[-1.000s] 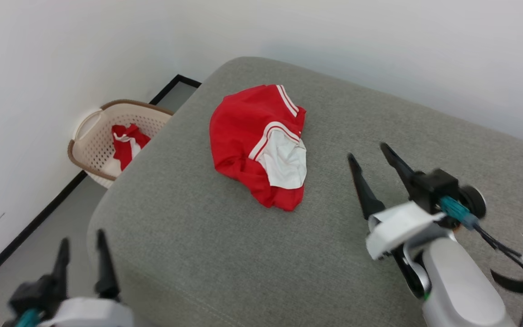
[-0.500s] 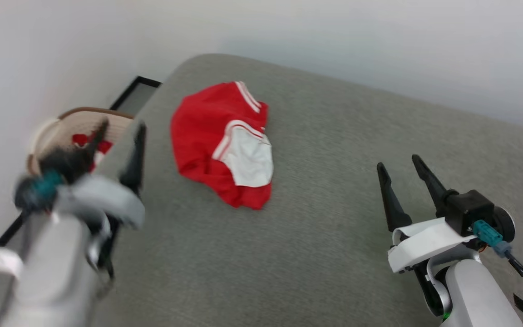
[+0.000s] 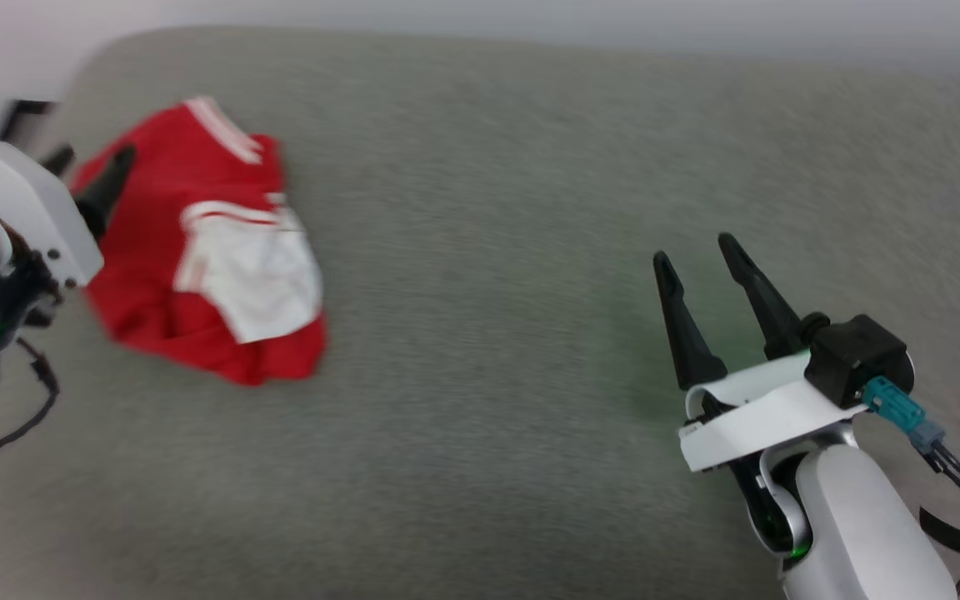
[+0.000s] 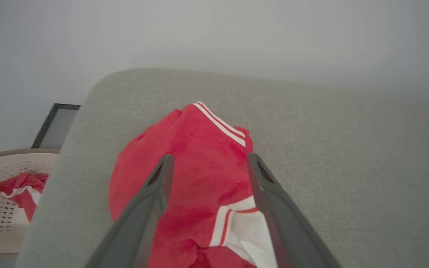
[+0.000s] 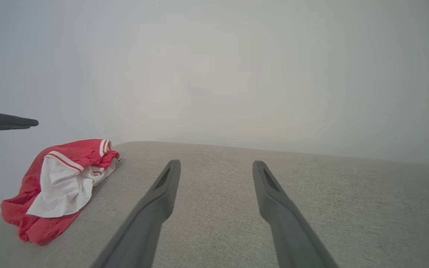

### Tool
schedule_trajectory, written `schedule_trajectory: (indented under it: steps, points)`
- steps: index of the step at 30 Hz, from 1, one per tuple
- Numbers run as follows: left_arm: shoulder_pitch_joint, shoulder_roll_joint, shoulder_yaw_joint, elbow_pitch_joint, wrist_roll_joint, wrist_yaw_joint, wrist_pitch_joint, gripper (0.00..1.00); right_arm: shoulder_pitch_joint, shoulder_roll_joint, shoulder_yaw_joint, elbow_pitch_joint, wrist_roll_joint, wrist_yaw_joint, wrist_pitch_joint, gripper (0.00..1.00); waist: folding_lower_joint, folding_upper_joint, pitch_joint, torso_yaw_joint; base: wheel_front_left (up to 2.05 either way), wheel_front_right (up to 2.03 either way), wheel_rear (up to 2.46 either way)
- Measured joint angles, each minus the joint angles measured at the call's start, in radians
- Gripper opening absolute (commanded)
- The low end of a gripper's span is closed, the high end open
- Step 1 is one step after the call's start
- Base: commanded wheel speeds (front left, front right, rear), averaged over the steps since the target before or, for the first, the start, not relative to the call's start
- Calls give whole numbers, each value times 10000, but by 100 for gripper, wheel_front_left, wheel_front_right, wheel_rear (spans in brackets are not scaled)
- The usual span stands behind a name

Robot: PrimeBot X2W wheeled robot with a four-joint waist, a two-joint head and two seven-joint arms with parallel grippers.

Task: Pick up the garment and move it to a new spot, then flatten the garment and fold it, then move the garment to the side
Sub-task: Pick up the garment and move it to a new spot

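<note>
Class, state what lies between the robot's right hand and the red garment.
Bare grey cushion, with nothing on it, separates the right hand from the garment; the head view shows this stretch plainly.

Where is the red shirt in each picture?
Head view: the garment lies at the left.
Left wrist view: bottom middle, seen between the fingers of the open left gripper.
Right wrist view: lower left.
Shared landmark: the grey cushion under it.
</note>
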Motion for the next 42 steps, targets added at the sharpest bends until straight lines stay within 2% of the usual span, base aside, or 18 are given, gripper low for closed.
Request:
schedule_trajectory:
  steps: [5,7,9,13,21,22,24,25,31,33,42]
  points:
    - [-192,863,-1068,-219,-1394,0,2552,100,-230,2,198,-414,75,0,0,100,0,1,613,-933,0,0,0]
    - [-208,1179,-1371,-222,-1616,0,3053,100,-270,10,232,-594,75,0,-2,100,0,0,867,-1262,0,0,0]
    - [-288,1375,-1534,-44,-1797,0,3296,100,-304,0,259,-746,73,0,-2,100,-1,0,1137,-1539,0,0,0]
    - [-413,1421,-1753,460,-2144,0,3469,100,-403,6,366,-1060,-4,0,-2,100,-1,0,1659,-2010,0,0,0]
    - [-598,1864,-2023,1147,-2594,-21,3496,99,-440,8,508,-1567,-58,0,-2,100,-1,0,2293,-2823,0,0,0]
    - [-617,1898,-2056,1168,-2656,-19,3459,53,-437,8,520,-1613,-94,0,-2,100,0,0,2323,-2875,0,0,0]
    - [-635,1935,-2119,1151,-2805,-8,3246,9,-423,4,500,-1641,-109,0,0,100,0,1,2308,-2904,0,0,0]
    - [-634,1923,-2144,1164,-2867,-4,3085,0,-421,10,499,-1653,-128,0,0,100,-1,1,2276,-2903,0,0,0]
    - [-578,1841,-2514,800,-2940,42,1981,0,-340,10,481,-1457,-82,0,0,100,0,1,1820,-2801,0,0,0]
    - [-582,1622,-2564,416,-3143,35,1636,0,-195,15,458,-1394,2,0,0,100,0,0,1570,-2720,0,0,0]
    - [-855,1306,-2685,-2573,-4399,6,1567,0,479,19,90,-1471,535,0,-2,100,0,1,428,-2469,0,0,0]
